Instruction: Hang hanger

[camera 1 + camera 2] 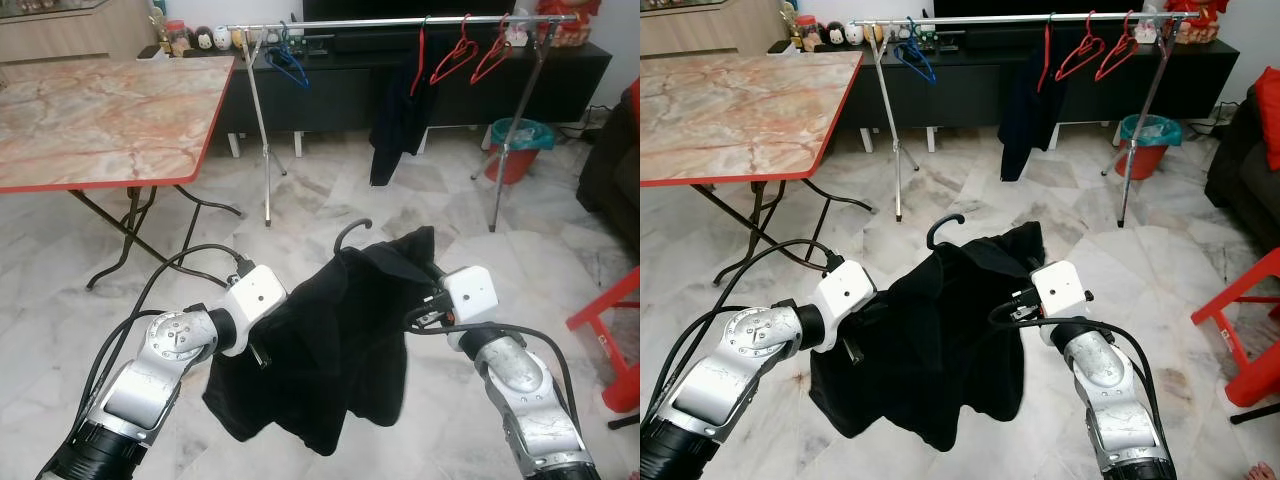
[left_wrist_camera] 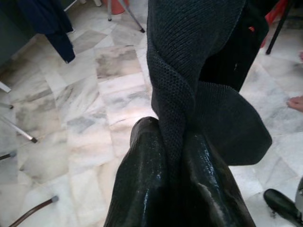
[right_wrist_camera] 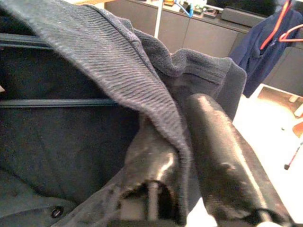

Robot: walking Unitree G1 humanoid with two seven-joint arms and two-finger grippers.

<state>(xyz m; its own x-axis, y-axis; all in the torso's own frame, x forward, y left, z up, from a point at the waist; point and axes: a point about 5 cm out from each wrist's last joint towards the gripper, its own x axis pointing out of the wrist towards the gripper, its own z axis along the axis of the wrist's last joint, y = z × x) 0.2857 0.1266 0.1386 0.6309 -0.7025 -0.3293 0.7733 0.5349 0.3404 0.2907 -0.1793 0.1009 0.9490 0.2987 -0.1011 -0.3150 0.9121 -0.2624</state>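
Black garment [image 1: 330, 340] on hanger, hook [image 1: 352, 232] up, held in the air between both hands above the marble floor [image 1: 330, 190]. Left hand [image 2: 177, 156] pinched on the knit fabric; right hand [image 3: 182, 137] likewise clamped on cloth. Clothes rail [image 1: 400, 22] stands well apart, beyond.

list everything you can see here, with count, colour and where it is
black knit garment on a black hanger: 1, black, held up between both grippers, hook up
metal clothes rail: 1, silver, far side of the room ahead
red plastic hangers: 3, red, on the rail's right part
blue hanger: 1, blue, on the rail's left part
dark navy garment: 1, hanging from the rail
marble-top folding table: 1, pink-beige with red edge, left
teal-lined red bin: 1, far right under the rail
left gripper: 1, black fingers shut on the garment
right gripper: 1, black fingers shut on the garment
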